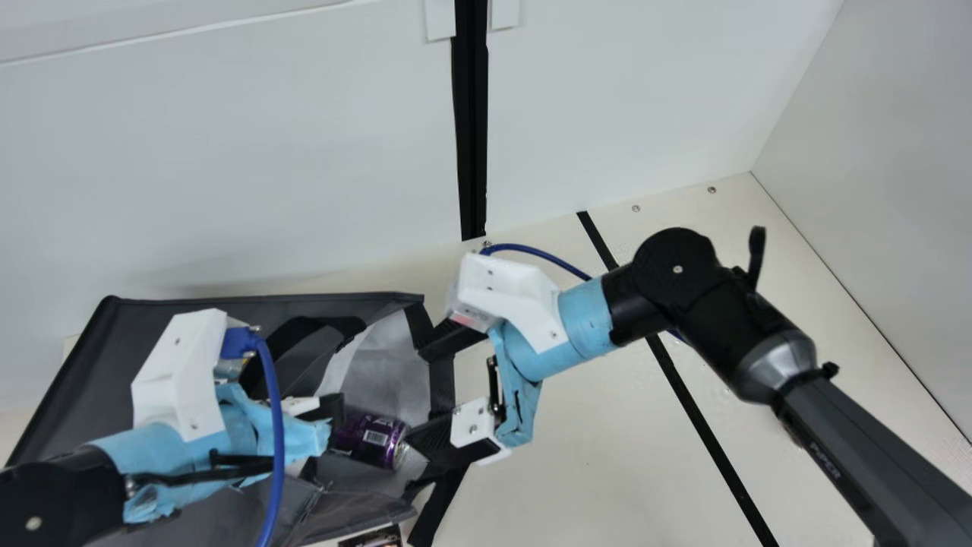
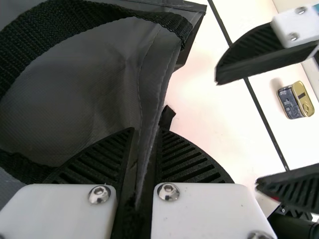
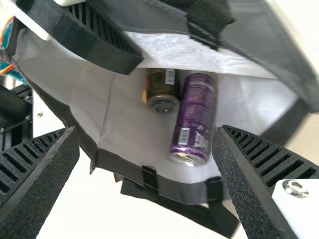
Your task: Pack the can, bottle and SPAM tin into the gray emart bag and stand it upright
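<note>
While our left claw (image 1: pixel 332 411) pinches the gray bag (image 1: pixel 64 380) by its rim, our right claw (image 1: pixel 417 395) is spread at its mouth; inside lie a purple can (image 3: pixel 196 117) and dark container (image 3: pixel 163 89); the tin (image 2: pixel 295 100) is on the surface (image 2: pixel 214 124).

My cream table (image 1: pixel 585 456), gray emart bag (image 1: pixel 64 410) lying on it, SPAM tin (image 2: pixel 295 100) well apart from the bag, black strip (image 1: pixel 702 418) running between, dark printed item (image 1: pixel 373 539) just beside the bag.
</note>
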{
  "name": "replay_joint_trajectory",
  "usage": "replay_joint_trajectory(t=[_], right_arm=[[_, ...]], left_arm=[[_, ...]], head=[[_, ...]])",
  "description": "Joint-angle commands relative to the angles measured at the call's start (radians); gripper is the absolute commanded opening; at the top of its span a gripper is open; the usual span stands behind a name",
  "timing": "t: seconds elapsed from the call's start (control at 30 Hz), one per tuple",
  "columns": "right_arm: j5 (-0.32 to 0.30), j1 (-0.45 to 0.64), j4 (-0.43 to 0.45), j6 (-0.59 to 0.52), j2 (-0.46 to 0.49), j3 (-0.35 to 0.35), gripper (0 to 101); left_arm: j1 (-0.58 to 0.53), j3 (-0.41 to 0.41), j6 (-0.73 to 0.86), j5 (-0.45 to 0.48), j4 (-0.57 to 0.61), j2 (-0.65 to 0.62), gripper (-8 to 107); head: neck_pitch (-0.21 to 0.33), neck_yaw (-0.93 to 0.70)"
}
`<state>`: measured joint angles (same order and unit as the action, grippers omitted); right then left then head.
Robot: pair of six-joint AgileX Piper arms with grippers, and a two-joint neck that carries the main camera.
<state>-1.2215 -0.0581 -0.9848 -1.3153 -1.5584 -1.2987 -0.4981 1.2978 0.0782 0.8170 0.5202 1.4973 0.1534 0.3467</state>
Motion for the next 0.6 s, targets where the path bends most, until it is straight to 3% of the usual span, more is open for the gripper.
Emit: replay_joint_trajectory(t=[0.0, 0.57], right_arm=[[0.002, 0.021, 0.008, 0.008, 0.009, -0.002, 95], [0.002, 0.227, 0.133, 0.117, 0.098, -0.076, 95]], left_arm=[[0.000, 0.000, 0.000, 0.000, 0.000, 0.000, -8], [0.000, 0.000, 0.000, 0.000, 0.000, 0.000, -8]], head=[[0.021, 0.002], [0.021, 0.002]])
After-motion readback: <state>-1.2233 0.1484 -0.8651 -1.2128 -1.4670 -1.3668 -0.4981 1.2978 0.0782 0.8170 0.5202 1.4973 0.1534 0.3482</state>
